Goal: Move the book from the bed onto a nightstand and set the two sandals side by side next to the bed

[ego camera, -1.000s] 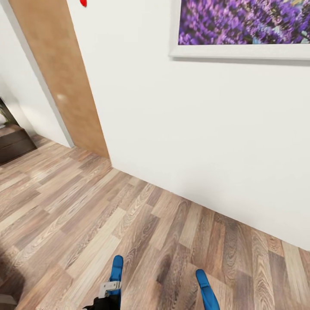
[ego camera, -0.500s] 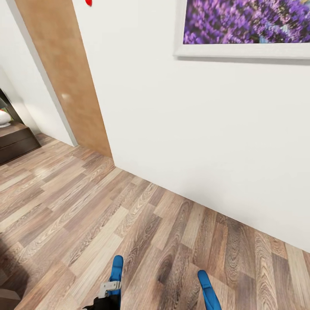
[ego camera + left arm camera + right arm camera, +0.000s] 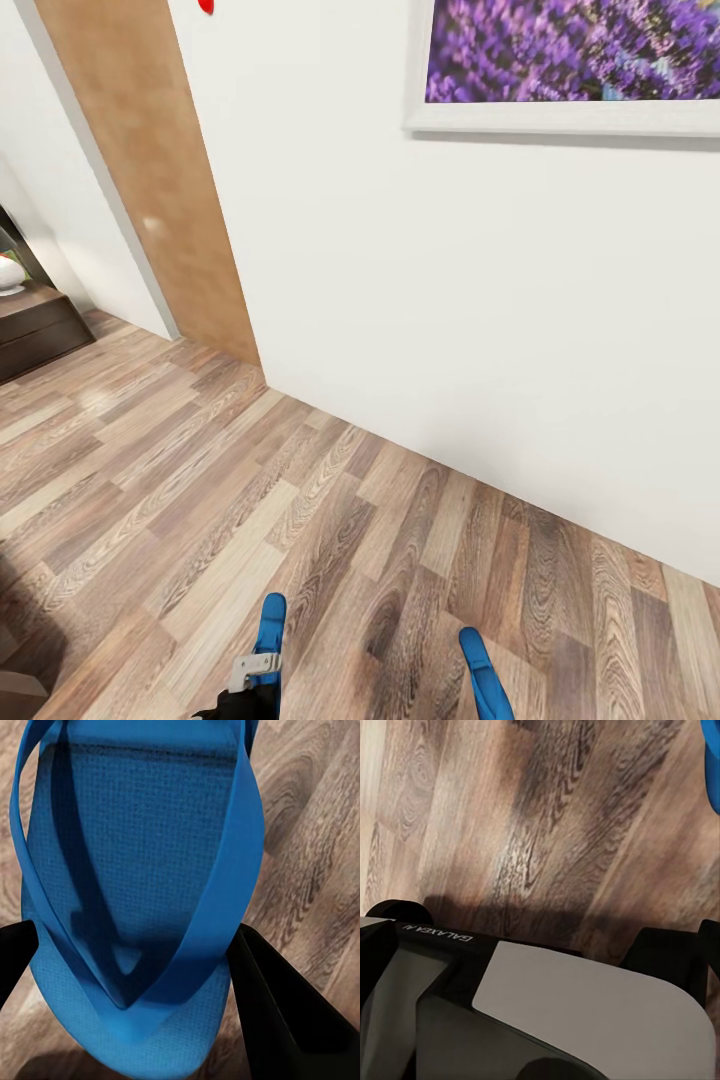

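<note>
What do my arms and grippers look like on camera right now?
The left gripper has two plain matte-black wedge-shaped fingers, either side of the bright blue sandal. In the head view its black wrist carries a small light-grey bracket. The right wrist view shows a black housing with white GALAXEA lettering.

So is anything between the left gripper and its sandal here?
No. In the left wrist view the blue sandal sits directly between the left gripper's dark fingers, nothing intervening, above the wood floor.
</note>
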